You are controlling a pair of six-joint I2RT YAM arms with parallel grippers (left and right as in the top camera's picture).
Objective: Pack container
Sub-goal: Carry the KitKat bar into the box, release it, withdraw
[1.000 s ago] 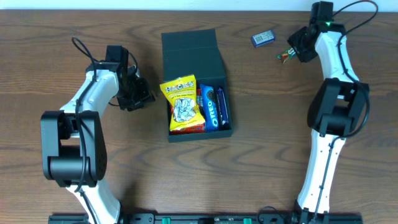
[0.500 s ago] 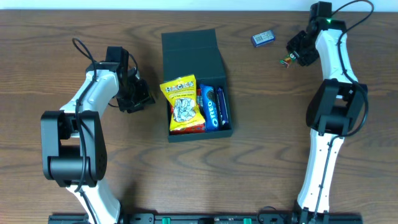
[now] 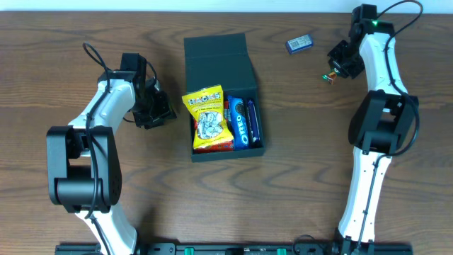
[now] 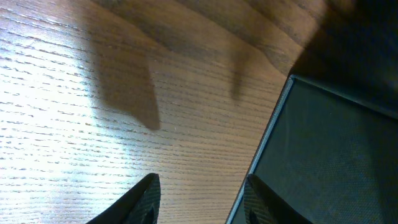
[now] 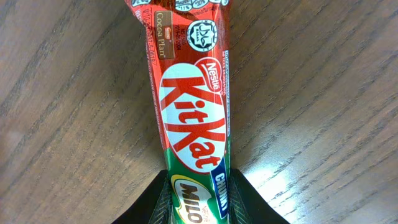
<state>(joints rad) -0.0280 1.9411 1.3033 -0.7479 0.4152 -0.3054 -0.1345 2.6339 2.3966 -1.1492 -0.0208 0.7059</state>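
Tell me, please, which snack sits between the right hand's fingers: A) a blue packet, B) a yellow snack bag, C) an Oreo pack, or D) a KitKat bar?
D: the right wrist view shows a red KitKat bar running down into the right hand, flanked on both sides.

Left arm (image 3: 106,106): elbow folded, forearm angled forward and inward, wrist pitched down. Left gripper (image 3: 154,110) sits low, jaws parted, nothing between the fingertips (image 4: 148,198). Right arm (image 3: 379,99): stretched far forward, wrist turned in to the left. Right gripper (image 3: 338,62) points down, fingers closing on a KitKat bar (image 5: 193,118), at the end nearest the wrist camera.
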